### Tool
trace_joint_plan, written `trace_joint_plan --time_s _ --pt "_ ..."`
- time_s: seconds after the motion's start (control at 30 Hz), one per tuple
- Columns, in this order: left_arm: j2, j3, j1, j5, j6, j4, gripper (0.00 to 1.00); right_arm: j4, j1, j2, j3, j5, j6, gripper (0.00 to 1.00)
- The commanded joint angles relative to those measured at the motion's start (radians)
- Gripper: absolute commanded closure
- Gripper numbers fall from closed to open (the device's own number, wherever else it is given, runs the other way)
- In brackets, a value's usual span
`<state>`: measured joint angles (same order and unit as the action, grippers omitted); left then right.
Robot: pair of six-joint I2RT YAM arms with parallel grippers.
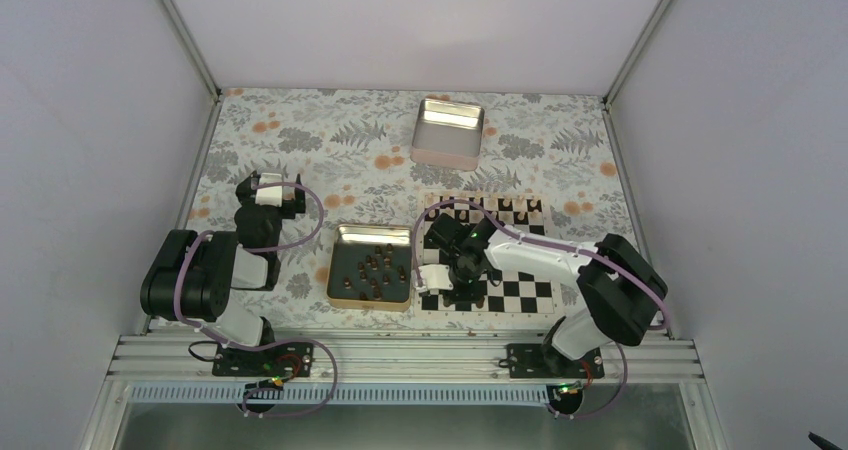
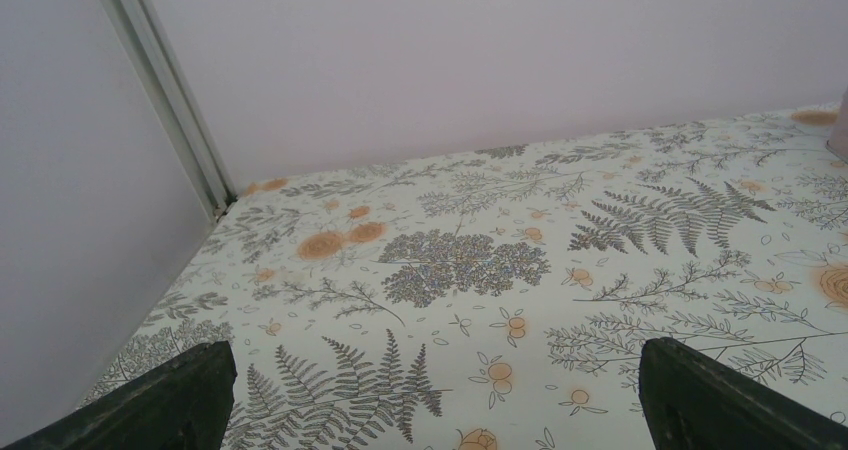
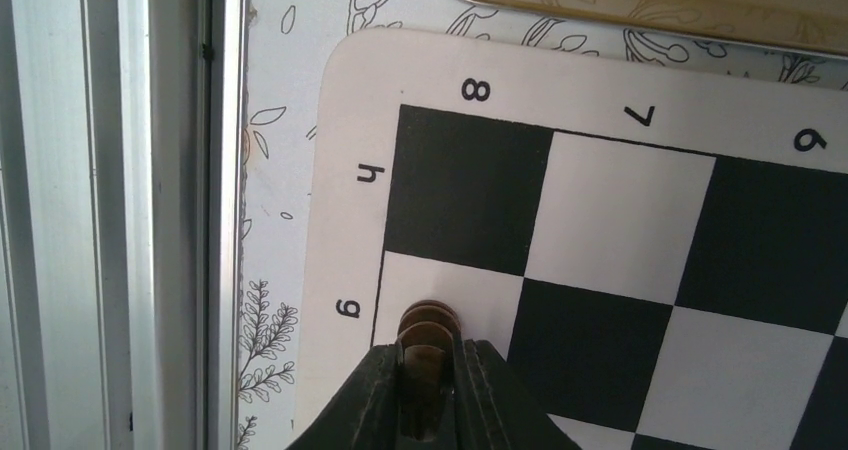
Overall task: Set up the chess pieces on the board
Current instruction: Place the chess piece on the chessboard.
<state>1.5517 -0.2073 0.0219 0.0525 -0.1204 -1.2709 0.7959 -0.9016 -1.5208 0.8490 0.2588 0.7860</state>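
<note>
Placing step: right gripper [image 3: 425, 375] opening around small dark brown wooden chess piece [image 3: 430, 320] over white sq. by near-left corner of flat b/w checked board [image 3: 345, 120]; left gripper [image 2: 430, 395] wide open, empty; next prob. fully release upright.

The table [image 1: 300, 130] is covered by a pale cloth printed with grey ferns, leaves and orange blossoms. The board [image 3: 345, 130] is chequered in black and white; its pale cream rim is marked with black letters and numbers. The tray [image 1: 372, 229] is edged in gold and dark inside, and the pieces [image 1: 372, 270] in it are dark brown. A piece [image 3: 430, 320] of the same brown is shown between the black fingers [image 3: 380, 400] of the right gripper [image 3: 430, 360]. The tin [image 1: 448, 120] is silver with a pale pinkish side. The arms [image 1: 530, 255] are black with white sections, and purple cables [image 1: 310, 220] are looped over them. The walls [image 1: 400, 20] are plain pale lilac.
</note>
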Motion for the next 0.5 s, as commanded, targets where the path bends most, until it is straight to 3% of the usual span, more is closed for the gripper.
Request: trace_joint_plan --time_s 0.0,0.23,0.47 --pt "0.011 -0.004 0.003 0.000 0.003 -0.050 0.00 0.011 0.002 -0.004 0.009 0.001 0.015 0.82" --pt "0.011 -0.004 0.003 0.001 0.004 -0.051 0.00 0.036 0.004 0.023 0.033 -0.004 0.010 0.66" --pt "0.011 -0.004 0.003 0.000 0.004 -0.051 0.00 0.077 0.005 0.056 0.131 -0.018 0.002 0.63"
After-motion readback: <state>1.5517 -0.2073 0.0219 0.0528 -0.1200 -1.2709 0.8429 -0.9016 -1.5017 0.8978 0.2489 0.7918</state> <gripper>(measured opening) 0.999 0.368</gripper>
